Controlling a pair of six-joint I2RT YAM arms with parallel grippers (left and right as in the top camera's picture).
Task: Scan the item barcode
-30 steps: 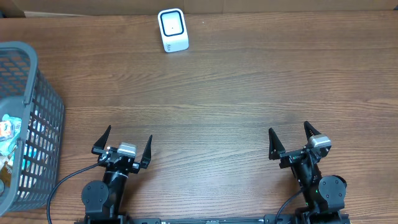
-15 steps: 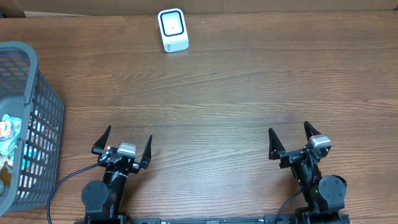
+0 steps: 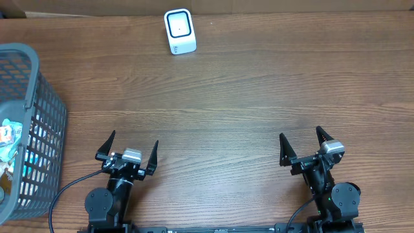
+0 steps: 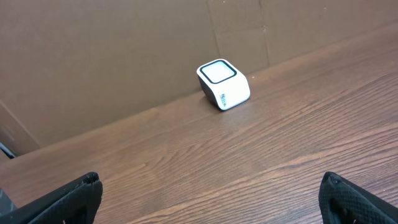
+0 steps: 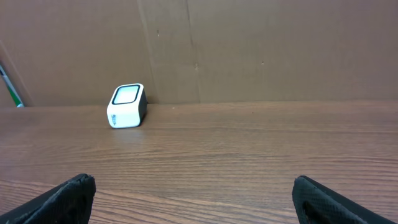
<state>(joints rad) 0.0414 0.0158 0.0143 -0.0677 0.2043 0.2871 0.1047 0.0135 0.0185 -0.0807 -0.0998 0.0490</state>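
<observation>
Lying in the grey basket at the left edge of the table, the packaged items are well apart from the white scanner standing near the far edge. My left jaws and my right jaws are both spread wide and empty, well above the near side.

Open tabletop, basket left, scanner back
</observation>
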